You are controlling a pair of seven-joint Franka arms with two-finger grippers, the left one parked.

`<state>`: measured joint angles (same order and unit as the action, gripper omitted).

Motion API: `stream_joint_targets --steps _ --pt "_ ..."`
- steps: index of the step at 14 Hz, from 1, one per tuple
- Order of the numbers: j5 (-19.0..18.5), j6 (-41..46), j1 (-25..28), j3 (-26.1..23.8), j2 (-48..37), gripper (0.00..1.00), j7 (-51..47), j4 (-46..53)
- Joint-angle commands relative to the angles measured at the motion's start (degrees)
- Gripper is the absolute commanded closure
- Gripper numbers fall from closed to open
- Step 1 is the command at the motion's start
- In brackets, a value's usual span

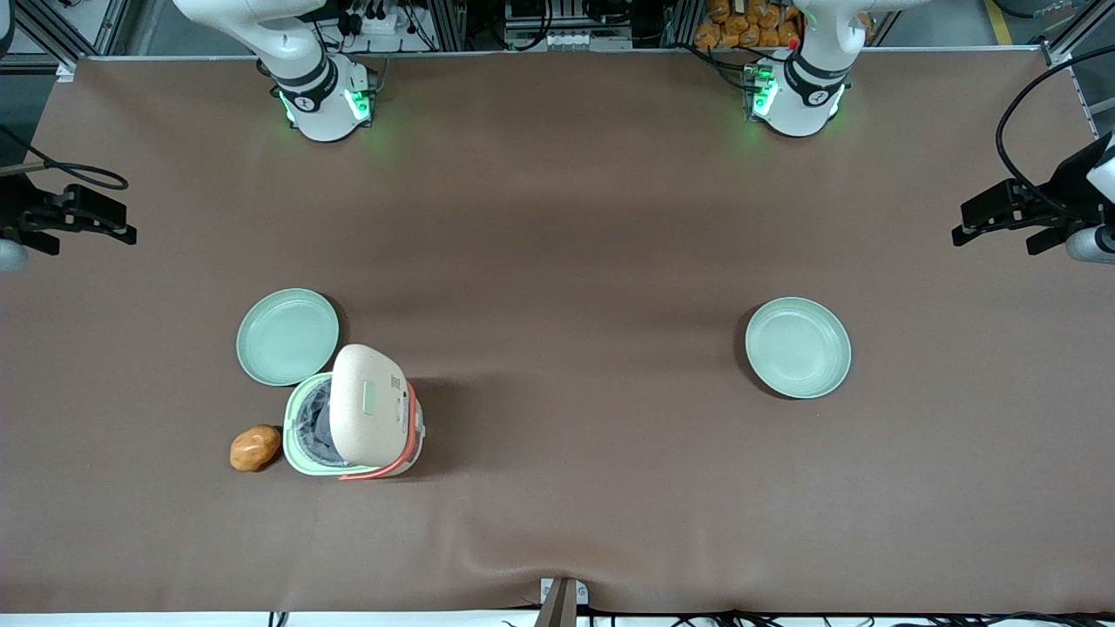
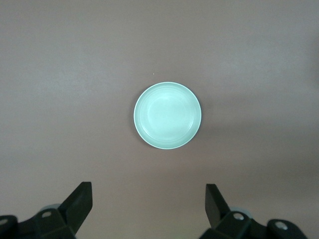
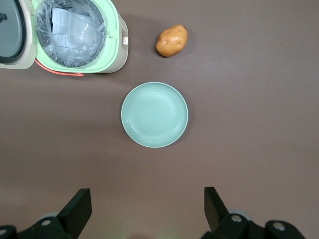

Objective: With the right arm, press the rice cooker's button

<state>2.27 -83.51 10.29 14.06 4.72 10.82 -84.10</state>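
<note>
Table (image 1: pixel 557 218): two plates (image 1: pixel 287 337) (image 1: pixel 798 347), one rice cooker (image 1: pixel 355 424), gripper (image 3: pixel 144 211) open.

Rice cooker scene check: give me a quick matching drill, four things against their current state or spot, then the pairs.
Things:
1. rice cooker
2. potato
3. plate
4. gripper

States:
A. open, hovering above the plate
B. lid up, pot lined with clear plastic
C. empty, touching nothing
D. on the cloth beside the cooker

Pairs: 1-B, 2-D, 3-C, 4-A
</note>
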Motion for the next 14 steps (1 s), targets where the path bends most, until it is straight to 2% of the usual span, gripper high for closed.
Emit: stream_joint_targets --steps 1,3,6,9,14 --pt "-1.1 -0.9 0.2 -0.3 -0.8 0.00 0.3 -0.7" --pt "-1.0 0.4 0.1 -0.3 -0.9 0.00 -0.4 -0.5" --pt "-1.1 5.3 0.1 -0.2 -1.0 0.00 -8.3 -0.5" --pt "-3.4 5.4 0.2 -0.2 -1.1 0.00 -8.4 -0.2" --pt "-3.6 5.6 0.3 -0.3 -1.1 0.00 -8.9 -0.2"
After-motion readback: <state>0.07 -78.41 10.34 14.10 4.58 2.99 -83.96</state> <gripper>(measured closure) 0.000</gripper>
